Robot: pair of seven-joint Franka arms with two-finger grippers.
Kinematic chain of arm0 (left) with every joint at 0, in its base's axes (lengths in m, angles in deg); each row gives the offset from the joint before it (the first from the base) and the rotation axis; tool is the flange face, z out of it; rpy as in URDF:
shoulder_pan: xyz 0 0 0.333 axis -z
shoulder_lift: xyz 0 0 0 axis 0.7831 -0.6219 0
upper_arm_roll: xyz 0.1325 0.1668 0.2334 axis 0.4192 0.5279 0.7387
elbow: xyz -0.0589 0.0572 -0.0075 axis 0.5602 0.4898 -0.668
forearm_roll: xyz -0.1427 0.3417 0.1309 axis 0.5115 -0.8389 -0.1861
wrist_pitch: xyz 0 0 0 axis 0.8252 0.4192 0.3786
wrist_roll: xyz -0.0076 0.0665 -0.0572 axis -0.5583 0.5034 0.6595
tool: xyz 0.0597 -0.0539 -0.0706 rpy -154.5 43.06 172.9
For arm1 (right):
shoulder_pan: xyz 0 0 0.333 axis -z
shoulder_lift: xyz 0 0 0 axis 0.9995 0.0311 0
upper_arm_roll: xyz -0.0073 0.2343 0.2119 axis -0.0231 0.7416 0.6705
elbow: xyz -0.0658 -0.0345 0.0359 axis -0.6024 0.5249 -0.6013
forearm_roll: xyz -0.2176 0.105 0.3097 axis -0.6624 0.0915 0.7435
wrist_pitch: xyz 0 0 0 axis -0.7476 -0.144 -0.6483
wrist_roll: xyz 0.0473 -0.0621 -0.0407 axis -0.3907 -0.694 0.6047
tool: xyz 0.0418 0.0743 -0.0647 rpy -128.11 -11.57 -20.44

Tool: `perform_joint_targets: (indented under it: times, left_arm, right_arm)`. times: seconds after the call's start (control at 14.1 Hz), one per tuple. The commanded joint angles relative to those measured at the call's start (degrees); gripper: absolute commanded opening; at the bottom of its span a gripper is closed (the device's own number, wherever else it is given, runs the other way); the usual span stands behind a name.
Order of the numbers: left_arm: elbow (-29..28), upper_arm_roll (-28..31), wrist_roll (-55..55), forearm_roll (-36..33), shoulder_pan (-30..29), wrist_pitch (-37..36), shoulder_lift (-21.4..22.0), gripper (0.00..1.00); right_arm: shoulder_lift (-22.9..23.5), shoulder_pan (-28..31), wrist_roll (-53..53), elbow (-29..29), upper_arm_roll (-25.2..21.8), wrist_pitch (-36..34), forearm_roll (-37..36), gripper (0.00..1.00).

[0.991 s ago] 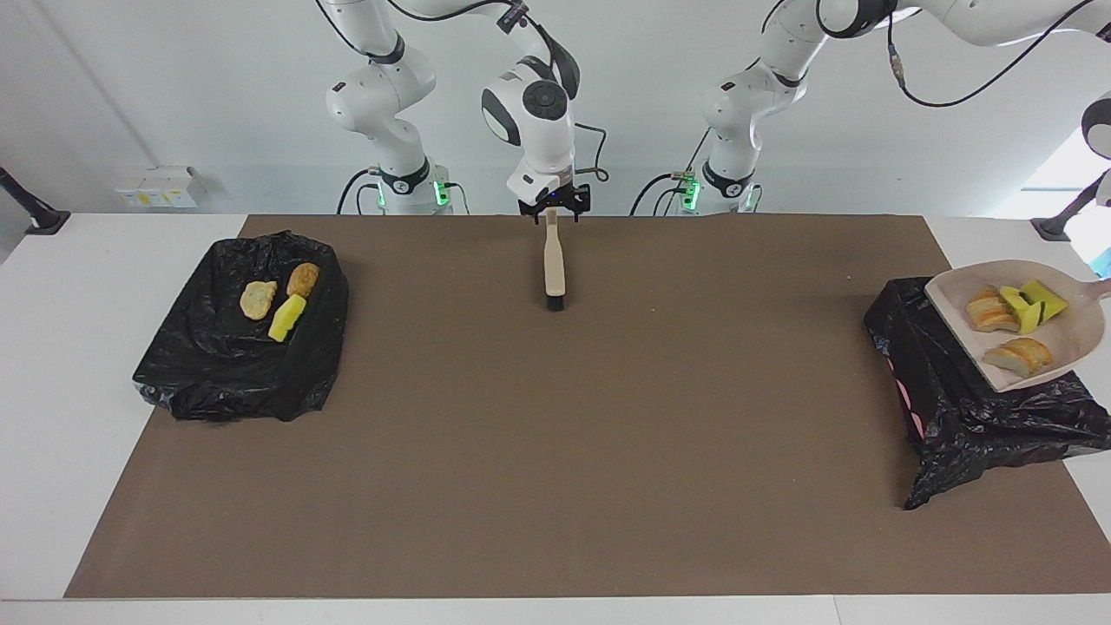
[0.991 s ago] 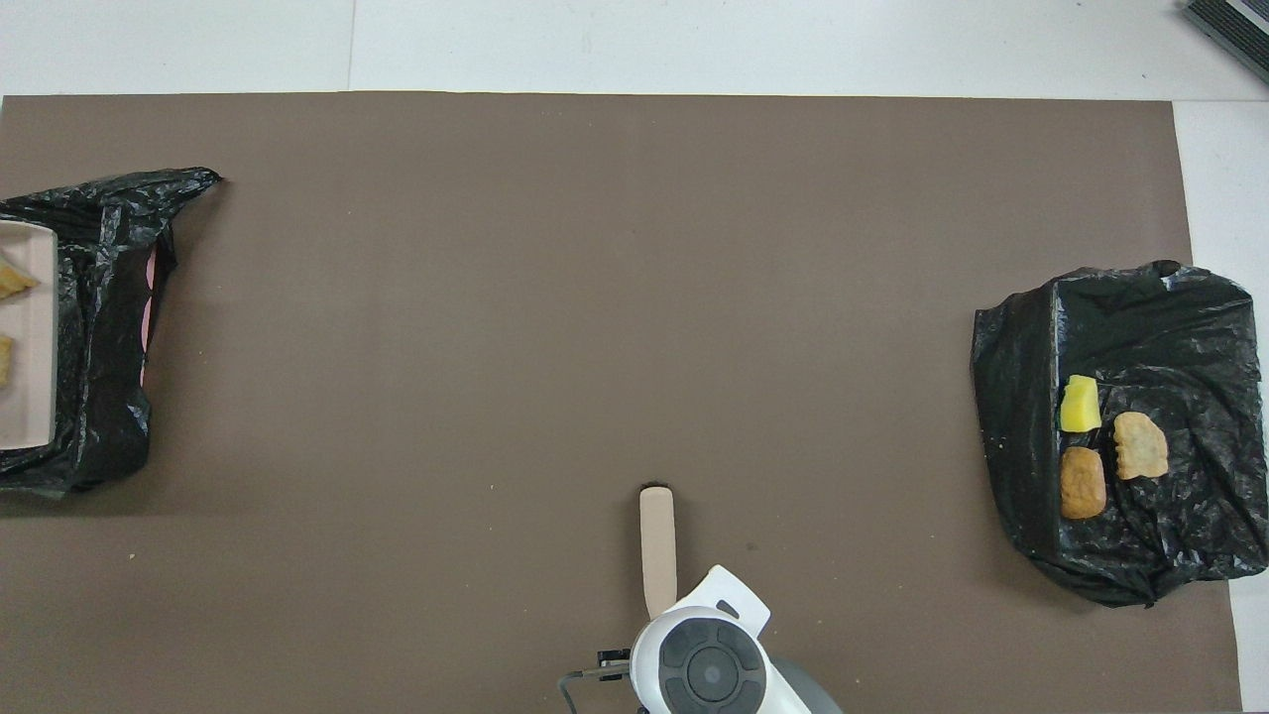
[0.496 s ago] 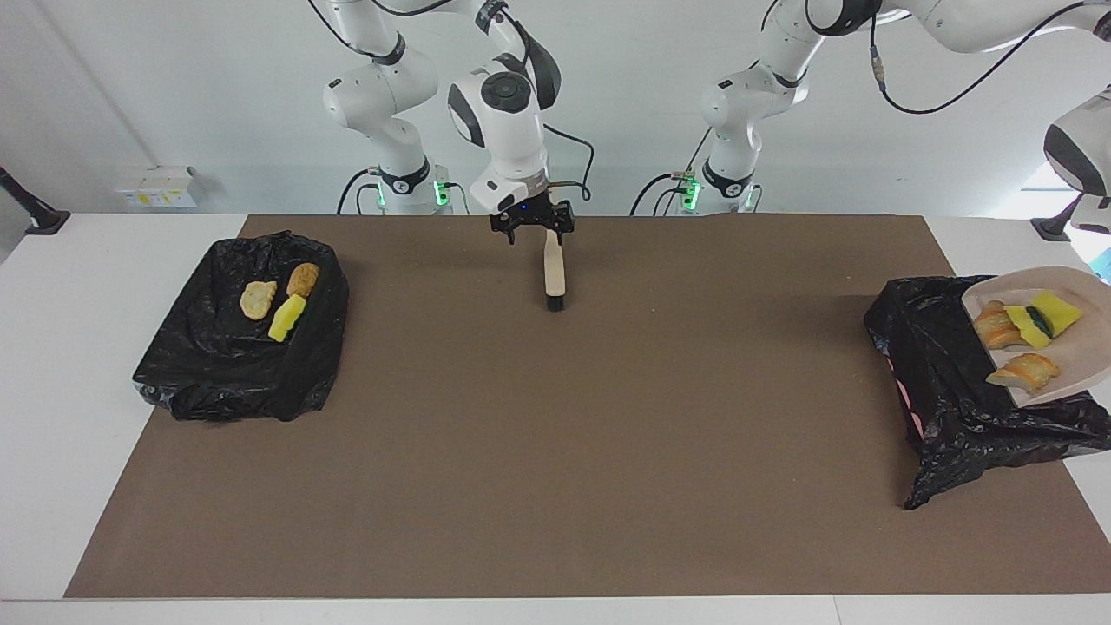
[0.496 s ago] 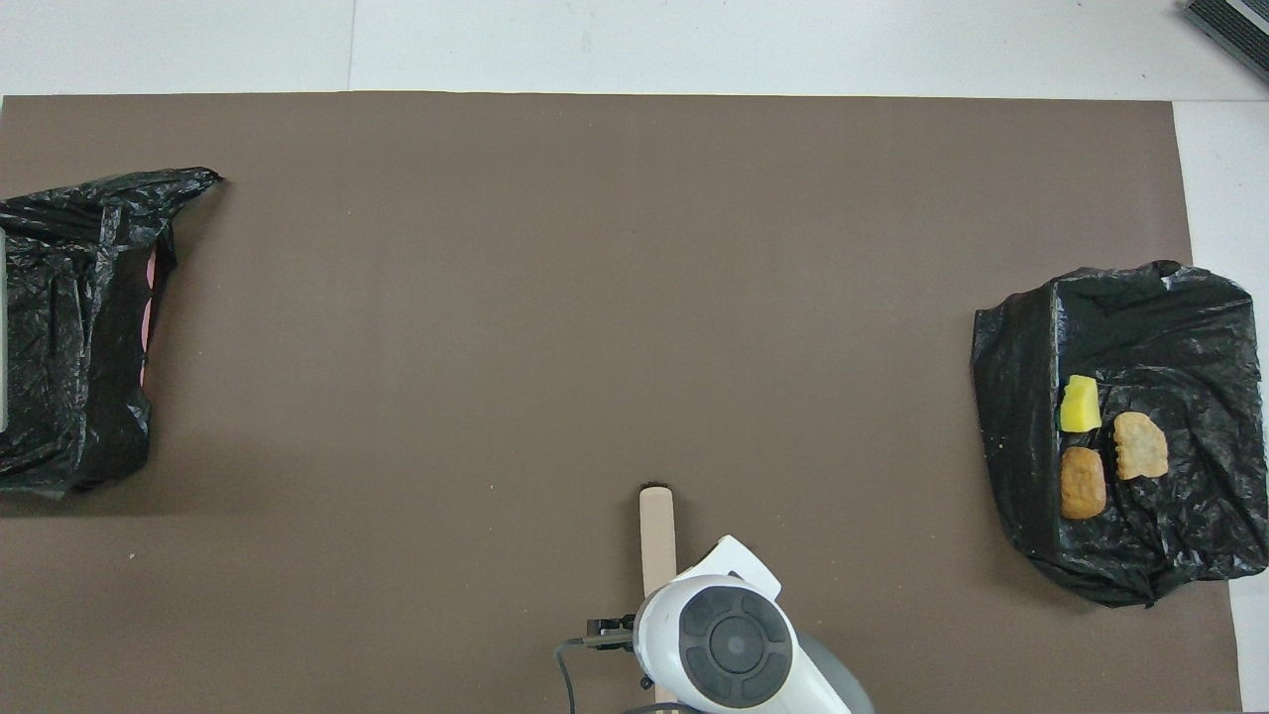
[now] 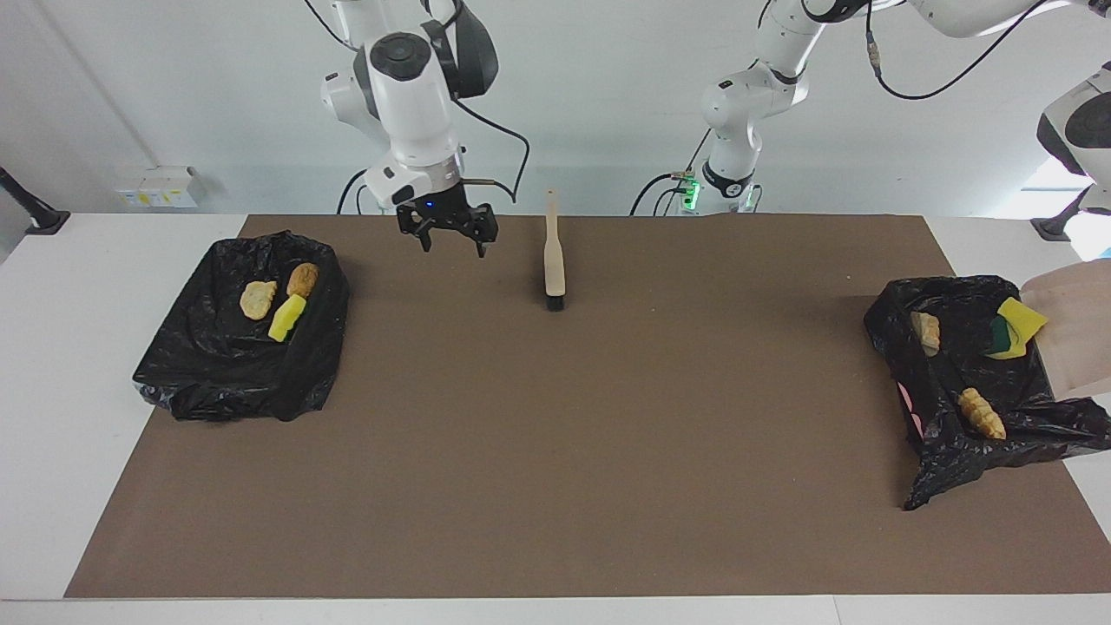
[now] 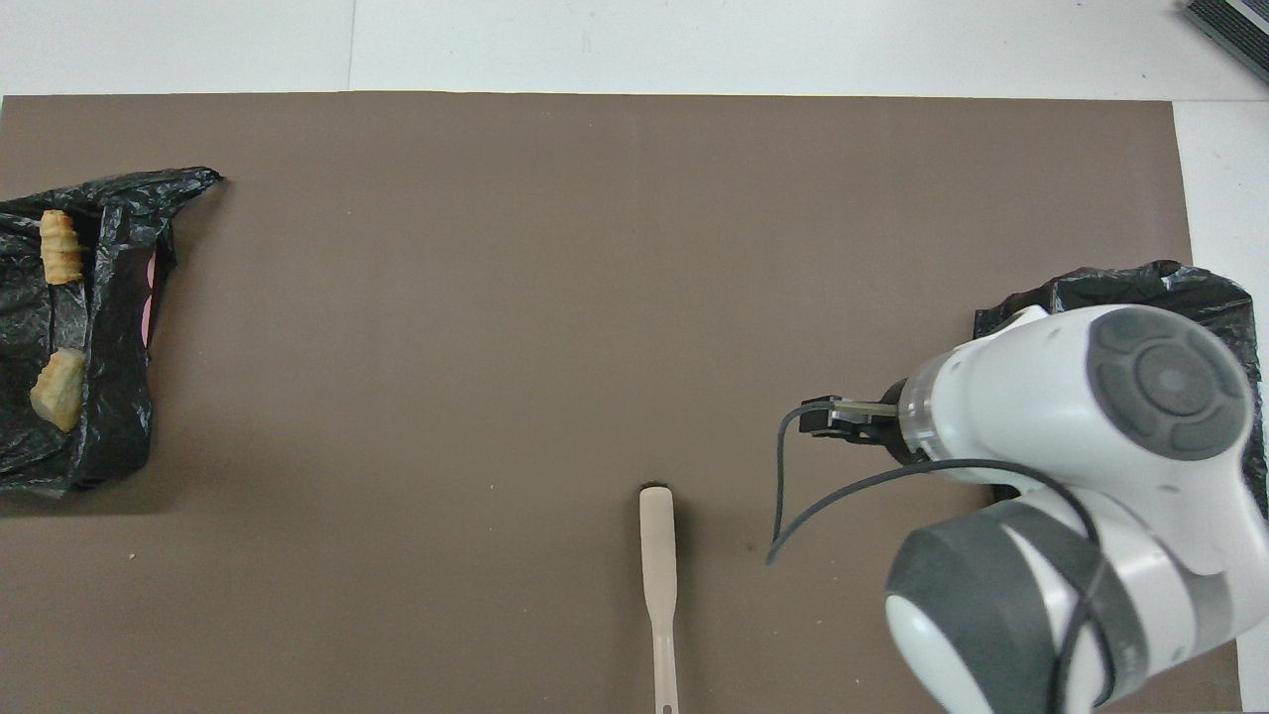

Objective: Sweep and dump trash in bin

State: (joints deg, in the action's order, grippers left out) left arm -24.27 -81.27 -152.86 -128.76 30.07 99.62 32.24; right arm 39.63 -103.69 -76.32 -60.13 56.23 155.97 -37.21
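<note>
My open right gripper point(image 5: 451, 236) had left the brush point(image 5: 553, 265), hovering between it and the bin point(image 5: 243, 365). My left gripper, unseen, stayed clenched; dustpan point(image 5: 1076, 325) had tipped scraps point(image 5: 981, 412) into the other bin point(image 5: 972, 434).

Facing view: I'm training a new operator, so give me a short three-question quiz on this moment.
1. True or false: the right gripper is holding the brush.
2. How many scraps lie in the bin at the right arm's end?
3. The dustpan is: A) flat on the mat; B) tilted over the bin at the left arm's end; C) lying beside the brush.

Key: 1 false, the gripper is open and clear of the brush; 2 three; 3 B.
</note>
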Motion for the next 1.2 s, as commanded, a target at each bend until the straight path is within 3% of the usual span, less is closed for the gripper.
perform_joint_targets:
  times: [0.0,0.21,0.5,0.71,0.92,1.13]
  left_arm:
    - [-2.63,0.03,1.81,-3.44,-0.32,2.42,3.11,0.00]
    - [-5.52,0.03,5.49,-6.41,0.91,1.54,6.18,0.00]
    - [-6.32,-0.58,8.32,-6.35,2.04,-0.65,6.54,0.00]
    - [-5.18,-0.76,7.53,5.91,5.99,-7.66,6.54,0.00]
    - [-3.68,-1.11,7.70,14.36,14.94,-22.50,6.45,0.00]
    - [-4.03,-1.11,7.97,24.90,20.58,-29.56,6.72,0.00]
  right_arm:
    - [-0.78,5.00,5.21,3.10,0.63,-3.63,-1.15,1.00]
    - [-0.79,8.52,7.94,7.58,0.63,-7.41,-3.78,1.00]
    - [-0.87,12.12,9.44,11.89,0.63,-9.79,-4.85,1.00]
    - [-0.78,12.57,9.70,15.76,-1.55,-13.48,-4.15,1.00]
    - [-0.78,12.57,18.20,17.00,-4.98,-15.68,-4.41,1.00]
    - [-0.35,12.57,22.53,17.44,-6.66,-15.77,-3.53,1.00]
